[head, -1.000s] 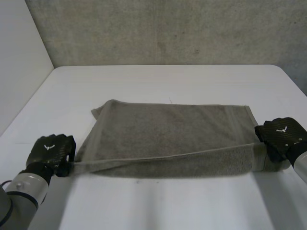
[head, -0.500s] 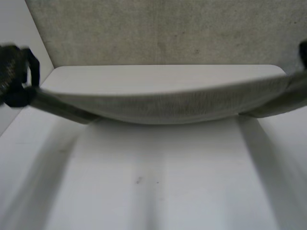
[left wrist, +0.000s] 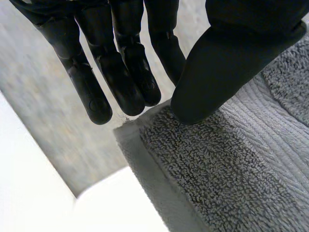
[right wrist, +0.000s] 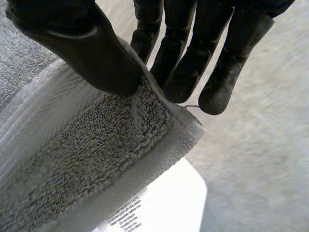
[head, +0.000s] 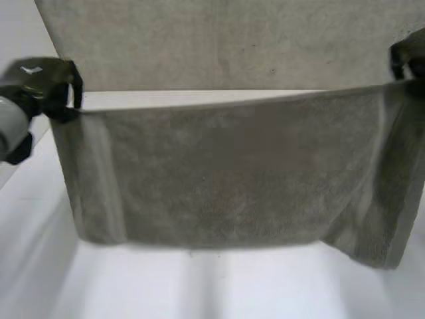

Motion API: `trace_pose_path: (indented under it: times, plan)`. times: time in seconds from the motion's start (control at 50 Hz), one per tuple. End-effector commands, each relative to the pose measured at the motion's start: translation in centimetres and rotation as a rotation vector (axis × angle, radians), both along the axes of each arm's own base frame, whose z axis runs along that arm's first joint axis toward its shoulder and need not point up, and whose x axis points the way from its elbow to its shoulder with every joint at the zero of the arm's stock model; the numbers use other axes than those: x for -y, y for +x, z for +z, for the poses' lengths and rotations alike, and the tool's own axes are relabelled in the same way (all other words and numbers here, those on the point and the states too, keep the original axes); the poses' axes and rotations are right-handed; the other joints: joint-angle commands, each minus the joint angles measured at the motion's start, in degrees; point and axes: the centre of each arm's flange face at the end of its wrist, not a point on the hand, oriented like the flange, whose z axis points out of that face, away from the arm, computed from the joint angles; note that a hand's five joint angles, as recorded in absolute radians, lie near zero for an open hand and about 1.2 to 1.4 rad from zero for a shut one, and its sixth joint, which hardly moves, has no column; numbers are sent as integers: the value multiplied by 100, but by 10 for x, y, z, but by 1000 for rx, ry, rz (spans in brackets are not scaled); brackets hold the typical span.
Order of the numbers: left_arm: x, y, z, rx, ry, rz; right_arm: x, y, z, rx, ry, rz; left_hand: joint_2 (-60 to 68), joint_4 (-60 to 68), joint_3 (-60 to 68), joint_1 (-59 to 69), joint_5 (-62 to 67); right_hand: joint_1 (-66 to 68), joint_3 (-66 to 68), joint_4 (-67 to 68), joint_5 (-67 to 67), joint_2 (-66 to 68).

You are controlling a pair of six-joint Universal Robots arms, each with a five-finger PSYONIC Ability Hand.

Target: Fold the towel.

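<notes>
A grey towel (head: 226,173) hangs stretched in the air above the white table (head: 199,286), its lower edge near the tabletop. My left hand (head: 43,83) is raised at the towel's upper left corner. Its thumb (left wrist: 217,72) pinches that corner of the towel (left wrist: 231,164) against its straight fingers (left wrist: 120,77). My right hand (head: 408,56) holds the upper right corner. There the thumb (right wrist: 87,46) presses the corner of the towel (right wrist: 96,159) against the fingers (right wrist: 193,58). A white care label (right wrist: 126,216) hangs under this corner.
A grey wall (head: 232,40) rises behind the table. Bare tabletop lies in front of the hanging towel. The towel's right side droops in a loose fold (head: 378,219).
Both hands have risen from table level, lifting the towel's near edge. The towel, which lay flat a second ago, now hangs between them as a sheet.
</notes>
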Motion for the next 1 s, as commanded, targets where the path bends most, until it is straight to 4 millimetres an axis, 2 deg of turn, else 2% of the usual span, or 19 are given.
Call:
trace_pose_path:
  times: [0.02, 0.08, 0.16, 0.18, 0.22, 0.24, 0.28, 0.4, 0.54, 0.58, 0.6, 0.62, 0.64, 0.66, 0.68, 0.76, 0.84, 0.92, 1.0]
  plan:
    - [62, -38, -19, -22, -53, -64, 48, 35, -34, -27, -41, -15, 1023, 1016, 1031, 1204, 1138, 325, 364, 317, 300, 409]
    - [73, -44, -7, -36, -123, -69, 73, 44, -28, 8, -169, -28, 1023, 1016, 1031, 1204, 1138, 325, 364, 317, 300, 409]
    - [91, -48, 49, -149, -343, -54, 91, 49, 10, 89, -432, -37, 1023, 1016, 1031, 1204, 1138, 325, 364, 317, 300, 409]
    - [92, -47, 68, -221, -395, -40, 91, 49, 10, 89, -433, -37, 1023, 1016, 1031, 1204, 1138, 325, 364, 317, 300, 409]
    - [89, -45, 86, -295, -441, -30, 87, 49, 46, 168, -591, -35, 1023, 1016, 1031, 1204, 1138, 325, 364, 317, 300, 409]
    - [89, -45, 86, -296, -441, -29, 87, 49, 46, 169, -592, -35, 1023, 1016, 1031, 1204, 1138, 325, 364, 317, 300, 409]
    - [77, -38, 115, -405, -495, -18, 75, 46, 72, 232, -672, -26, 1023, 1016, 1031, 1204, 1138, 325, 364, 317, 300, 409]
    - [65, -33, 122, -448, -489, -13, 63, 43, 75, 254, -647, -19, 1023, 1016, 1031, 1204, 1138, 325, 364, 317, 300, 409]
    - [58, -27, 70, -390, -318, -3, 52, 40, 33, 200, -424, -13, 1023, 1016, 1031, 1204, 1138, 325, 364, 317, 300, 409]
    - [56, -26, 52, -374, -262, -12, 46, 43, -16, 162, -243, 29, 1023, 1016, 1031, 1204, 1138, 325, 364, 317, 300, 409]
    - [54, -26, 31, -354, -196, -25, 46, 43, -16, 162, -242, 29, 1023, 1016, 1031, 1204, 1138, 325, 364, 317, 300, 409]
    - [51, -23, 11, -338, -132, -30, 42, 45, -37, 153, -173, 51, 1023, 1016, 1031, 1204, 1138, 325, 364, 317, 300, 409]
    - [51, -23, 10, -338, -131, -30, 37, 46, -57, 144, -108, 71, 1023, 1016, 1031, 1204, 1138, 325, 364, 317, 300, 409]
    - [46, -21, -10, -323, -70, -39, 37, 46, -58, 144, -107, 71, 1023, 1016, 1031, 1204, 1138, 325, 364, 317, 300, 409]
    - [40, -18, -29, -313, -18, -48, 33, 44, -77, 137, -52, 88, 1023, 1016, 1031, 1204, 1138, 325, 364, 317, 300, 409]
    - [29, -15, -64, -283, 58, -60, 18, 34, -129, 108, 47, 105, 1023, 1016, 1031, 1204, 1138, 325, 364, 317, 300, 409]
    - [13, -6, -110, -176, 108, -60, 6, 31, -161, 62, 85, 116, 1023, 1016, 1031, 1204, 1138, 325, 364, 317, 300, 409]
    - [3, -2, -132, -83, 118, -74, -12, 27, -194, -13, 134, 125, 1023, 1016, 1031, 1204, 1138, 325, 364, 317, 300, 409]
    - [-12, -1, -156, 17, 157, -125, -19, 20, -203, -39, 154, 117, 1023, 1016, 1031, 1204, 1138, 325, 364, 317, 300, 409]
